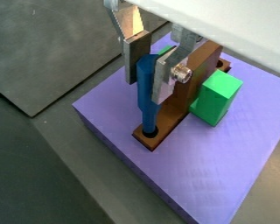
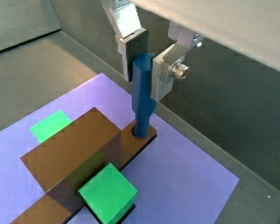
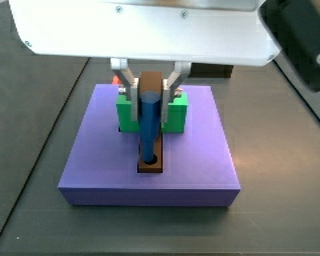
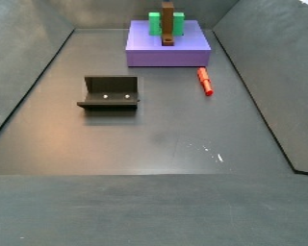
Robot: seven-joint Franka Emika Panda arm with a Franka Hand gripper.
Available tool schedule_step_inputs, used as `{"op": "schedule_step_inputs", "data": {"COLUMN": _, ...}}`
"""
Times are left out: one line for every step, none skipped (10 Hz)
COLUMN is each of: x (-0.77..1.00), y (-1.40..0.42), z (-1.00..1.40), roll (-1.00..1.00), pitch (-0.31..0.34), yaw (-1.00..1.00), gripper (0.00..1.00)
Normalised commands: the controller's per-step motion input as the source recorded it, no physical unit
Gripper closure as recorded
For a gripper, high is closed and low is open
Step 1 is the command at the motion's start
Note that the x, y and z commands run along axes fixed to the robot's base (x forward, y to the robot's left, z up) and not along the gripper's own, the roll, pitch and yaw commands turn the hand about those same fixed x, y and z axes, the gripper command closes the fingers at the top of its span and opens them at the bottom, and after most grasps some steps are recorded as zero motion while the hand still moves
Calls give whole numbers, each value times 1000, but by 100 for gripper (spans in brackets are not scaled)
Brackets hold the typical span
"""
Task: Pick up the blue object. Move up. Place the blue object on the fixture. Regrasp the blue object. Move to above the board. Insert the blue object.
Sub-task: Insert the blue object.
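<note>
The blue object (image 1: 145,105) stands upright with its narrow lower end in the hole at the end of the brown strip (image 1: 178,101) on the lavender board (image 1: 189,175). It shows the same way in the second wrist view (image 2: 143,101) and in a side view (image 3: 149,130). My gripper (image 1: 150,86) is above the board, its two fingers closed on the upper part of the blue object, as both wrist views (image 2: 147,86) show. The dark fixture (image 4: 109,93) stands apart on the floor, with nothing on it.
Green blocks (image 1: 219,96) (image 2: 108,194) flank the brown strip on the board. A small red peg (image 4: 206,81) lies on the floor beside the board (image 4: 150,53). Dark sloping walls bound the floor.
</note>
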Motion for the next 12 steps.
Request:
{"op": "schedule_step_inputs", "data": {"x": 103, "y": -134, "z": -183, "roll": 0, "pitch": 0, "yaw": 0, "gripper": 100}}
{"op": "schedule_step_inputs", "data": {"x": 249, "y": -160, "z": -211, "roll": 0, "pitch": 0, "yaw": 0, "gripper": 100}}
{"op": "schedule_step_inputs", "data": {"x": 269, "y": -146, "z": -240, "roll": 1, "pitch": 0, "yaw": 0, "gripper": 100}}
{"op": "schedule_step_inputs", "data": {"x": 177, "y": -83, "z": -266, "roll": 61, "pitch": 0, "yaw": 0, "gripper": 100}}
{"op": "schedule_step_inputs", "data": {"x": 0, "y": 0, "z": -306, "roll": 141, "pitch": 0, "yaw": 0, "gripper": 100}}
{"op": "schedule_step_inputs", "data": {"x": -40, "y": 0, "z": -277, "roll": 173, "pitch": 0, "yaw": 0, "gripper": 100}}
{"op": "schedule_step_inputs", "data": {"x": -94, "y": 29, "z": -251, "roll": 184, "pitch": 0, "yaw": 0, "gripper": 100}}
{"op": "schedule_step_inputs", "data": {"x": -54, "y": 0, "z": -217, "roll": 147, "pitch": 0, "yaw": 0, "gripper": 100}}
{"op": "schedule_step_inputs", "data": {"x": -54, "y": 0, "z": -229, "roll": 174, "pitch": 0, "yaw": 0, "gripper": 100}}
{"op": "schedule_step_inputs", "data": {"x": -26, "y": 0, "z": -231, "roll": 110, "pitch": 0, "yaw": 0, "gripper": 100}}
{"op": "schedule_step_inputs", "data": {"x": 0, "y": 0, "z": -397, "roll": 27, "pitch": -14, "yaw": 0, "gripper": 100}}
{"op": "schedule_step_inputs", "data": {"x": 186, "y": 0, "z": -514, "roll": 0, "pitch": -36, "yaw": 0, "gripper": 100}}
